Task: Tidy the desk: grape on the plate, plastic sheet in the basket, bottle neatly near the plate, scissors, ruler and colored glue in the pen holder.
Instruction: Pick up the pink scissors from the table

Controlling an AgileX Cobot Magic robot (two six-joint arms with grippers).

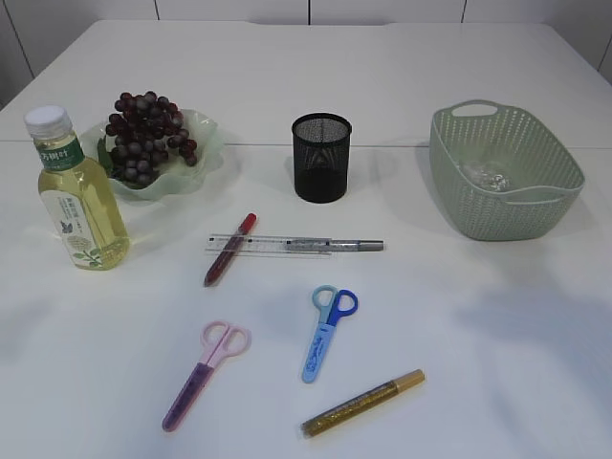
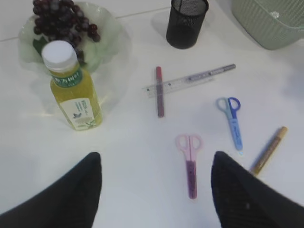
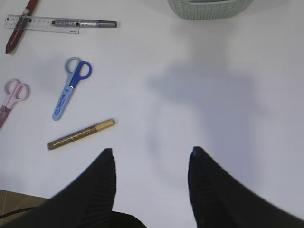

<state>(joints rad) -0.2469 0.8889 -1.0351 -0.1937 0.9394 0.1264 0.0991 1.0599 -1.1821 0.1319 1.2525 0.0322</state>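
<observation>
Left gripper [image 2: 154, 190], right gripper [image 3: 149, 185] agape, empty

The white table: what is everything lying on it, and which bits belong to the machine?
Dark purple grapes: one bunch, on the pale green glass plate, back left.
Plastic bottle of yellow drink: one, white cap, beside the plate.
Black mesh pen holder: one, centre back.
Green plastic basket: one, right, clear plastic sheet inside.
Clear ruler: one, centre, with red glue pen and silver glue pen.
Pink scissors: one, front left.
Blue scissors: one, front centre.
Gold glue pen: one, front.
Left gripper: black, open.
Right gripper: black, open.
</observation>
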